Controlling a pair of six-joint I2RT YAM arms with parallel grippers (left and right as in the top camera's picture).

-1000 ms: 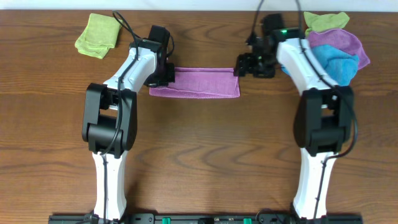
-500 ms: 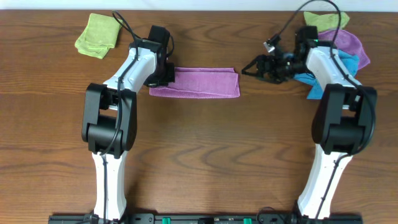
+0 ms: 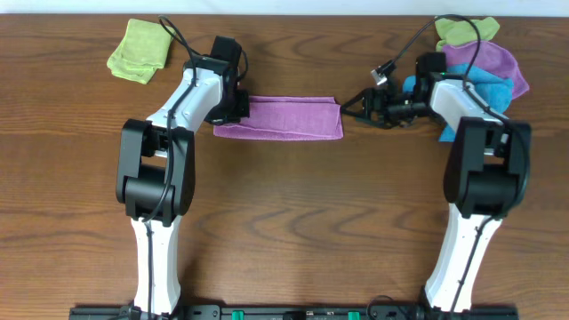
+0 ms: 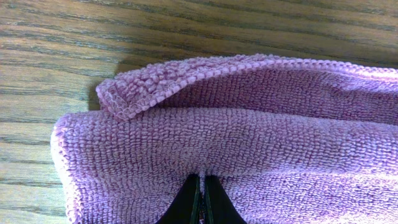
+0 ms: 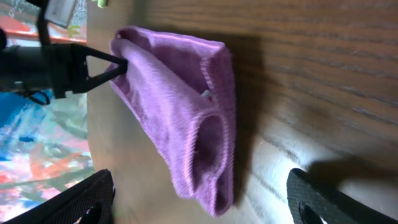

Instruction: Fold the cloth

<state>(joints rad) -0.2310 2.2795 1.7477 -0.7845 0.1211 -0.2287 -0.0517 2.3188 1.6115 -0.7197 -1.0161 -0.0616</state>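
Wood table fills the overhead frame. Left arm runs up the left side, right arm up the right side, both bases at the bottom edge. Cloth lies flat on the table at upper centre, folded into a long horizontal strip, layers stacked, one corner flap loose at its left end in the left wrist view. Pile at upper right: purple rag, blue rag partly under the right arm, green rag on top at the frame edge. Folded lime rag at upper left, well apart from the rest. Left gripper sits at the strip's left end, fingers pressed together, pinching the cloth's edge. Right gripper is just right of the strip's right end, jaws spread wide, holding nothing, not touching the cloth.
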